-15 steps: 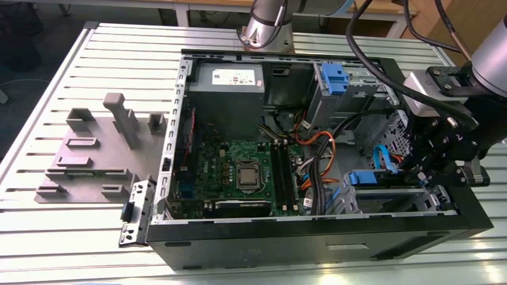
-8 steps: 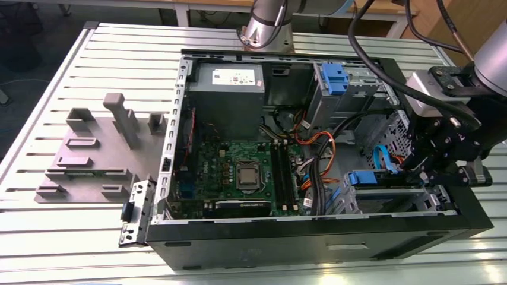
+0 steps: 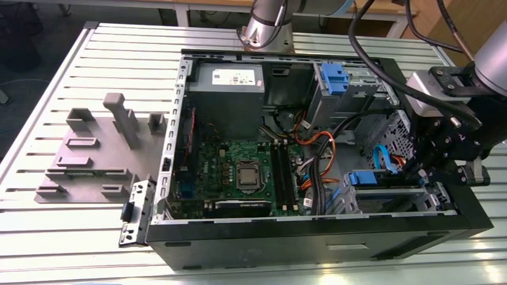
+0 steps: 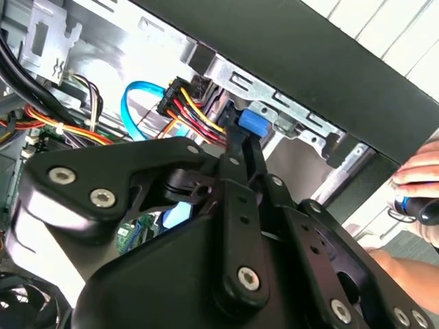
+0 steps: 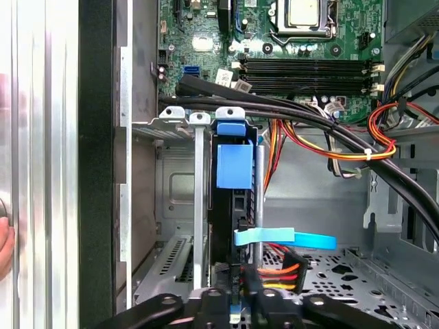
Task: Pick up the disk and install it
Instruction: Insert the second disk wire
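Gripper [image 5: 233,301] closed and empty at the near end of the disk [image 5: 234,164], which stands upright directly ahead of the fingertips inside the drive cage [image 5: 178,116]. Judgement: push straight, keeping clear of cables [image 5: 288,271].

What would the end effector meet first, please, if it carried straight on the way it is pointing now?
Most likely the disk standing in its cage: the end effector points along its edge, though depth is unclear.
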`<state>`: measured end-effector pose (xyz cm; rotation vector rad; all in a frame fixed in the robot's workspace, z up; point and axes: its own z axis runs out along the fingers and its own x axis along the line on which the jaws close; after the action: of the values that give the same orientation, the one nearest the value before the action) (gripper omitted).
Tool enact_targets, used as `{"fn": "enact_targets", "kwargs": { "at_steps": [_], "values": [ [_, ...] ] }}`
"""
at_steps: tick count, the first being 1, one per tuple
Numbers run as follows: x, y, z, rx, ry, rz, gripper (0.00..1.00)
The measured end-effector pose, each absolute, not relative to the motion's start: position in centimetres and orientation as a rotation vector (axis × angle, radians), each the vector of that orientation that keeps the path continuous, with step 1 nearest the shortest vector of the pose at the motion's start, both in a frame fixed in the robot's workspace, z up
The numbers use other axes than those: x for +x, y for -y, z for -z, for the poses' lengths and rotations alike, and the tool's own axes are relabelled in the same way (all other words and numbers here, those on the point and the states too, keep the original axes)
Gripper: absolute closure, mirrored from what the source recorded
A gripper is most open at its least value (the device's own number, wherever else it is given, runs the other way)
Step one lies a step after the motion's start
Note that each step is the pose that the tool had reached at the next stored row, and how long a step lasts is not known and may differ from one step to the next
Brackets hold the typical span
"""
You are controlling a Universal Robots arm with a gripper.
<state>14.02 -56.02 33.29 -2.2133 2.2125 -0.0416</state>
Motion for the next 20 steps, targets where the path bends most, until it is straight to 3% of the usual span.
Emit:
{"fn": "enact_targets", "kwargs": {
  "at_steps": [1,20],
  "values": [
    [14.02,56.02,-33.29,-2.213,-2.212,0.041,0.83],
    [13.71,56.01,-33.82,-2.203,-2.203,0.019,0.83]
  ]
}}
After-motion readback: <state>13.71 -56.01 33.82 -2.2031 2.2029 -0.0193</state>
